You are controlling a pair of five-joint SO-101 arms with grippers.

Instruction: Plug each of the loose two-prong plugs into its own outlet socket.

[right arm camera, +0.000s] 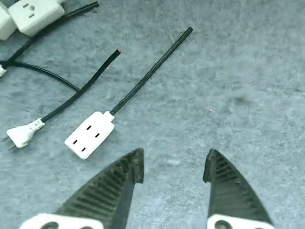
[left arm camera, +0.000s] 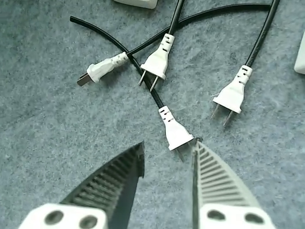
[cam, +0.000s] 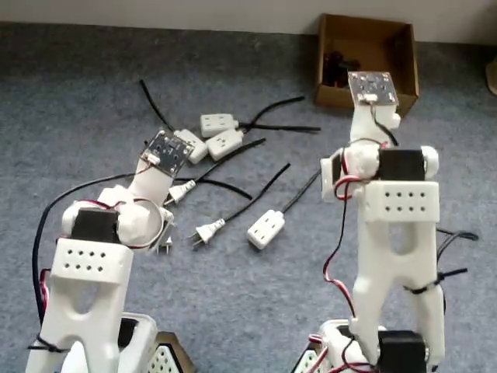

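Note:
Several white two-prong plugs on black cords lie on the grey carpet. My left gripper (left arm camera: 167, 151) is open above the carpet, and one plug (left arm camera: 175, 132) lies below its tips. Beyond it lie three more plugs (left arm camera: 156, 62) (left arm camera: 232, 95) (left arm camera: 102, 69). My right gripper (right arm camera: 174, 160) is open over bare carpet, close beside a white outlet socket (right arm camera: 89, 135) with a plug (right arm camera: 21, 133) past it. In the high view this socket (cam: 265, 228) sits between the arms, and three more sockets (cam: 217, 124) lie farther back.
A brown cardboard box (cam: 365, 62) stands at the back right, behind the right arm (cam: 396, 202). Black cords (cam: 268, 186) cross the carpet between plugs and sockets. A thick black cable (cam: 46, 225) loops by the left arm's base.

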